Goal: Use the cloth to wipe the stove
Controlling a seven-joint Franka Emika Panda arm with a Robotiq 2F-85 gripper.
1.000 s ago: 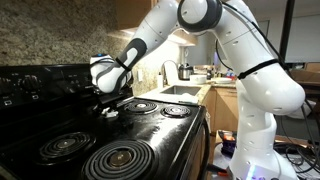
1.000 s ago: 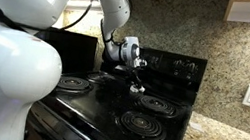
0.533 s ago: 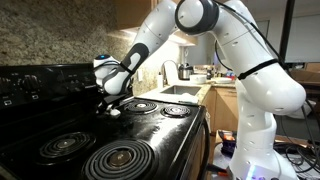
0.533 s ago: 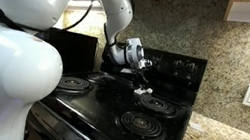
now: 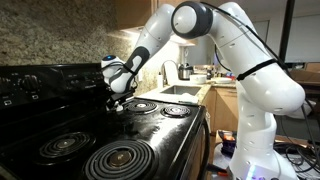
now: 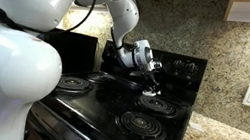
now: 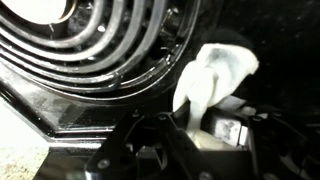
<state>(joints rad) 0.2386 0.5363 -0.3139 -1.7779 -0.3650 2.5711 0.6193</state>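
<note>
Ana: While clamped tight on the small whitish-grey soft fabric cloth (image 7: 214,72), how to steer the dark two-fingered gripper (image 7: 196,121) for a proper wipe?

Ben: Lower first. Bunched into a lump beyond the fingertips, loose at the far end, probably brushing the surface with a corner only. Hard to tell the contact from above. Press until flattened, wrist tilted so as to lay more fabric down.

Ana: And just beside the rag, the dark spiral coil burner with its chrome ring (image 7: 110,45)?

Ben: Skirt round. Drag along the ring's outer edge, never across the coils. Easy to snag soft fabric there and tug out of the pinch.

Ana: Then out over the large glossy black electric stove (image 5: 160,135)?

Ben: Yes, in slow overlapping strokes on the bare strips between burners. Too small a rag to cover much per pass, so short runs, with no slackening of the grip.

Ana: Anything farther back?

Ben: Working at the rear of the top, near the black knobbed back panel (image 6: 182,64). Mind the wrist there, and stop short of the speckled granite wall (image 6: 239,53) behind.
</note>
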